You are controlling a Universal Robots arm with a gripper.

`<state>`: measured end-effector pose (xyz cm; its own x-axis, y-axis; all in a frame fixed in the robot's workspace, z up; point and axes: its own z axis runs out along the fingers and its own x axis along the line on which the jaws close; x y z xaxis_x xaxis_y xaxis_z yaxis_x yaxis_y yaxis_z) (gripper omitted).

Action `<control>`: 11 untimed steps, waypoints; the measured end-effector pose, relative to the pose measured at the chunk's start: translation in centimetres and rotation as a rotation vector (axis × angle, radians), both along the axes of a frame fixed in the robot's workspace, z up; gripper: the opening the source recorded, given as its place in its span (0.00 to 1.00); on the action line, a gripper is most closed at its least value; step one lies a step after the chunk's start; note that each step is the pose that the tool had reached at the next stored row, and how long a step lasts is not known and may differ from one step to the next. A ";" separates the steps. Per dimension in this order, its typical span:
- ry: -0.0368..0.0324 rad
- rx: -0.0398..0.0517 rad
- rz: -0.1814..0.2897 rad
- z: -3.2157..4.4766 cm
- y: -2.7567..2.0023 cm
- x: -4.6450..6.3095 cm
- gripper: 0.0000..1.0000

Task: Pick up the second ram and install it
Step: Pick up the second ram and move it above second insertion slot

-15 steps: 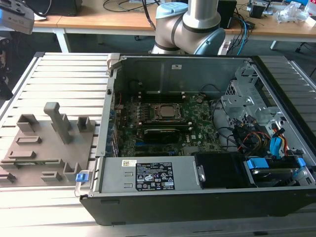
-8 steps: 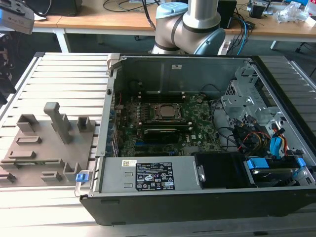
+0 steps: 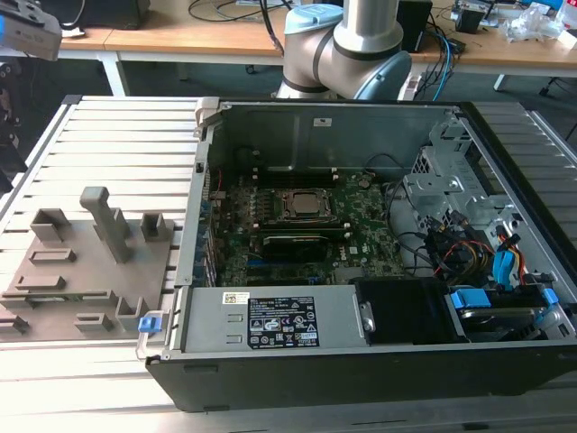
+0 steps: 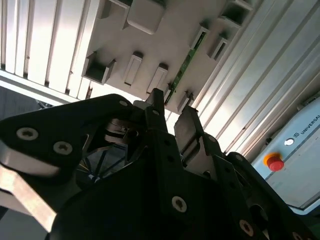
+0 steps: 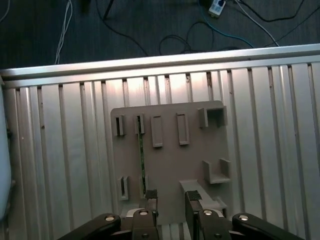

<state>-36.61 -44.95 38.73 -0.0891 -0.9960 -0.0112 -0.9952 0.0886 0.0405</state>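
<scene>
Hovering over: the gripper (image 5: 172, 200) hangs above the grey plate (image 5: 200, 150), fingertips turned down toward it and touching nothing on it.
Jaws: parted to a middling gap with nothing between them, as seen in both wrist views.
Ram (image 5: 141, 160): a thin green stick standing on edge in the plate, each end held in a small block (image 5: 140, 125); not yet lifted.
Long axis: along the slats of the table (image 5: 280, 150). In the first wrist view it runs straight away from the gripper; in the second wrist view it slants off from the fingertips.
Way from gripper: below and ahead. The near end of the ram is close under the fingertips and the far end is well beyond them.
Offset: the ram lines up with one finger (image 5: 151, 196) rather than with the middle of the gap, so I judge a small sideways shift is needed to straddle it.
Closing line: the fingers stand apart across the ram's thin width, not along its length. The wrist looks already squared to the stick.
Height: a clear gap to the plate shows in the second wrist view.
Destination: in the exterior view the plate (image 3: 90, 271) lies on that view's left of the open case (image 3: 379, 361), well apart from the board (image 3: 297, 225) inside it.
</scene>
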 end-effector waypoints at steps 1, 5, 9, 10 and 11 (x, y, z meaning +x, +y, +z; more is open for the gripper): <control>-0.0001 0.0000 0.000 -0.17 -0.26 0.0 0.36; 0.0001 -0.0001 0.000 -0.81 -0.56 0.0 0.36; 0.0001 0.0000 0.000 -1.22 -0.74 0.0 0.36; -0.0001 0.0001 0.000 -1.30 -0.76 0.0 0.36; 0.0000 0.0000 0.000 -1.36 -0.77 0.0 0.36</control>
<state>-36.61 -45.72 37.38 -0.0891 -0.9960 -0.0112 -0.9952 0.0885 0.0405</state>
